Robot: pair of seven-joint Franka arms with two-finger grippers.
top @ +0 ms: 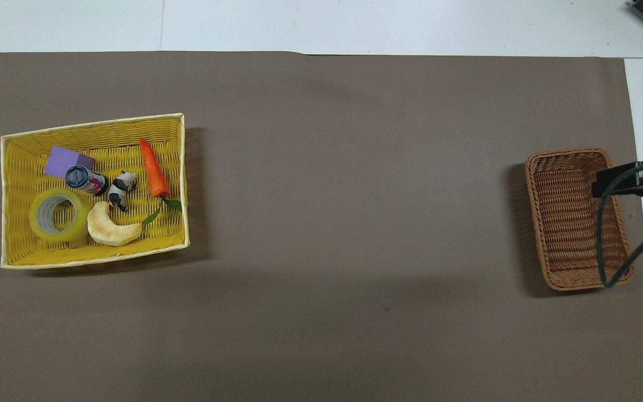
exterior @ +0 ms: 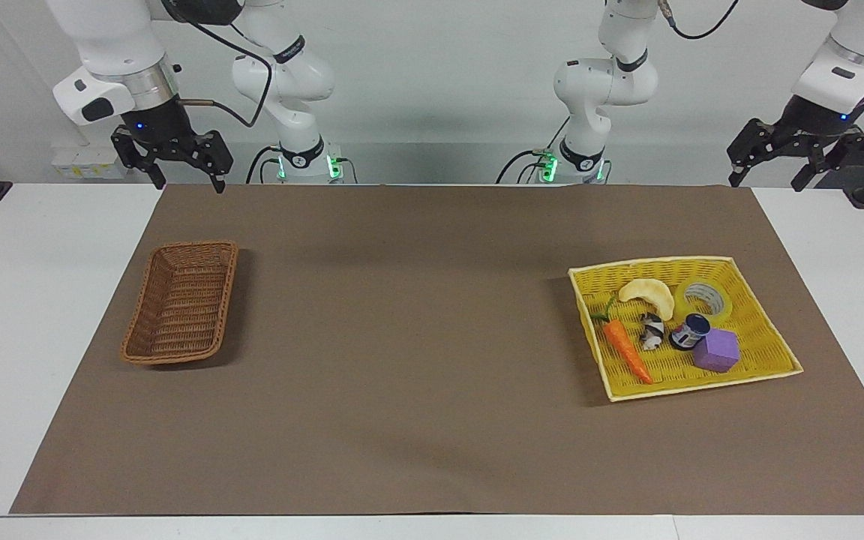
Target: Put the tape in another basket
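High facing camera and steep overhead camera, half a turn apart, both covering the brown mat point(exterior: 402, 337).

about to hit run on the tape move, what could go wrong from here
1. The tape touches the pale crescent piece and sits close to the small jar in the yellow tray; fingers may snag them.
2. The brown basket is narrow and at the right arm's end, so a drop could miss. Both hands wait open.
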